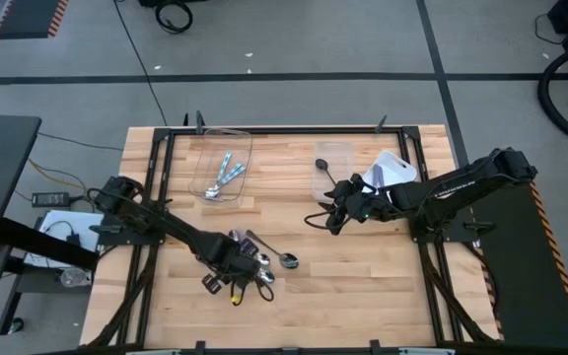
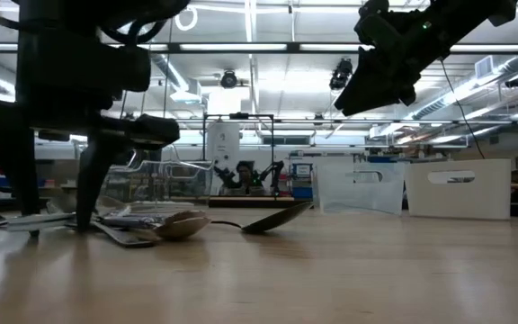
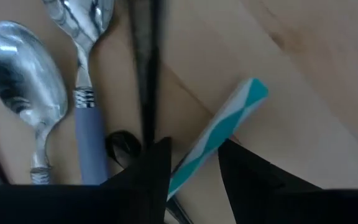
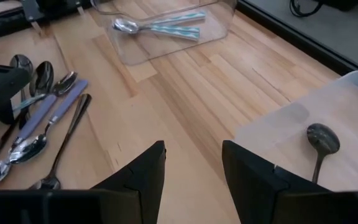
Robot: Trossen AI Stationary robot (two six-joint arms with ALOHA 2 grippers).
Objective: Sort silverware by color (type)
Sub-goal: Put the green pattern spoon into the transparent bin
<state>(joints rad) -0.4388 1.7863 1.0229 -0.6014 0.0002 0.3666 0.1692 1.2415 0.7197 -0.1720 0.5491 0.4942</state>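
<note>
The left gripper (image 1: 237,283) sits low over the pile of loose spoons (image 1: 264,261) at lower centre of the high view, on the pale wooden worktop (image 1: 363,286). In the left wrist view its two dark fingers (image 3: 148,171) stand parted with a gap between them, and the teal-and-white striped spoon handle (image 3: 219,134) runs into that gap. The handle's long axis lies diagonal, free end toward upper right of that frame, near end passing between the fingers. The fingers straddle it but show no squeeze, so it reads as open around the handle, not gripping. Beside it, left in the same frame, lie a shiny silver spoon with a grey-blue handle (image 3: 86,93), another silver spoon bowl (image 3: 23,68) and a thin dark grey spoon handle (image 3: 145,68), all roughly parallel and close, so a neighbour could get caught.

Upper centre-left of the high view: a clear plastic container (image 1: 223,168) holding striped-handled silver spoons (image 1: 227,176).

Right of centre: a second clear plastic container (image 1: 331,168) with one dark grey spoon (image 1: 323,170) inside.

The right gripper (image 1: 335,215) hovers just below that container, raised off the worktop in the low view, fingers (image 4: 148,171) apart, holding nothing. The pile lies well apart from it, toward lower left; the left arm is clearly nearer.

Judgement: the next move is closing on the striped handle, and the fingers are already aligned across its axis.
</note>
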